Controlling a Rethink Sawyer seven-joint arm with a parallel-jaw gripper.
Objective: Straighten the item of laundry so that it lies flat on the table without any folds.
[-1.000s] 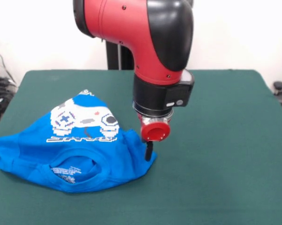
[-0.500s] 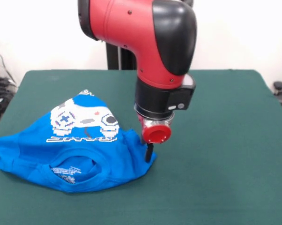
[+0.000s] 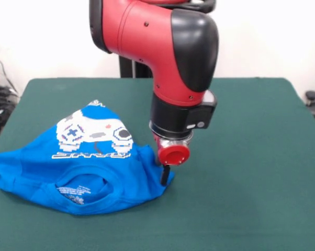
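Observation:
The item of laundry (image 3: 79,162) is a bright blue T-shirt with a white pixel game-controller print. It lies crumpled on the left part of the green table (image 3: 241,157), its neck opening toward the near edge and its left sleeve reaching the table's left edge. The red and black arm comes down over the shirt's right end. My gripper (image 3: 165,175) shows as one dark tip below a red round part, touching the cloth at the shirt's right corner. From this side I cannot make out whether it is open or shut.
Green cloth stretches bare to the right of the arm and along the near edge. A black post stands behind the table at the white wall. Cables hang off the left side, and a dark object sits beyond the right edge.
The arm has shifted slightly and lowered, bringing the gripper tip down onto the shirt's right corner. The shirt itself has not moved.

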